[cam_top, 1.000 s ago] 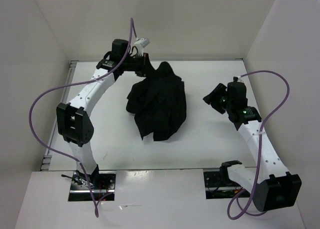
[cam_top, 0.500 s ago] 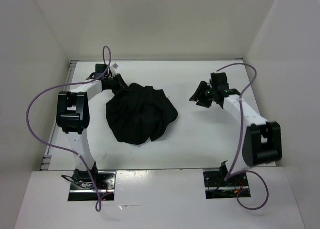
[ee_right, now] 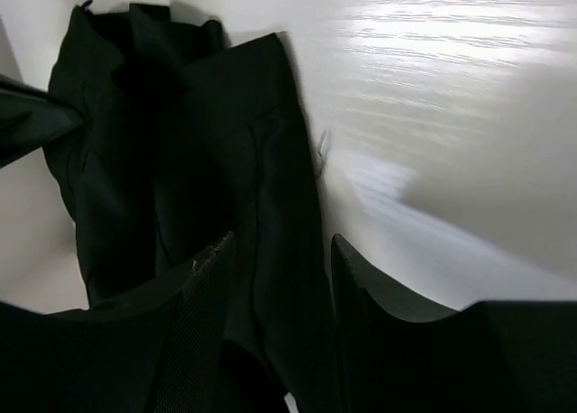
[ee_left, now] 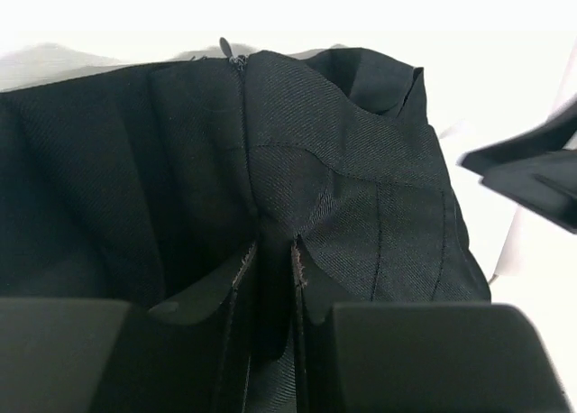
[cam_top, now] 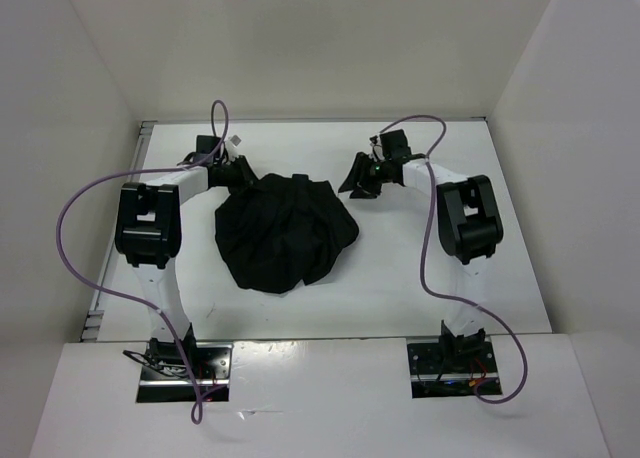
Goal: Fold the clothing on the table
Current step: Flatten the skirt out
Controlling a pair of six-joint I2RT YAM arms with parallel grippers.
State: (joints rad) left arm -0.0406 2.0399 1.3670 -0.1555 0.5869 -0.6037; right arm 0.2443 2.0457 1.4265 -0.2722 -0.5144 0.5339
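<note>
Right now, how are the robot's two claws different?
The left gripper has its jaws nearly together, with a fold of the clothing between them. The right gripper has its jaws wide apart, gripping nothing. The left gripper sits at the clothing's far left edge, and the right gripper is over its far right edge. Both are black, have two fingers, and point at the clothing.

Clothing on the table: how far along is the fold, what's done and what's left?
Done: nothing folded yet; the clothing lies in a rumpled heap on the table. In hand: the left gripper has its fingers close around cloth below the zipper, grip unclear; the right gripper hangs open over the cloth's other edge. Left: spread it flat, then fold.
</note>
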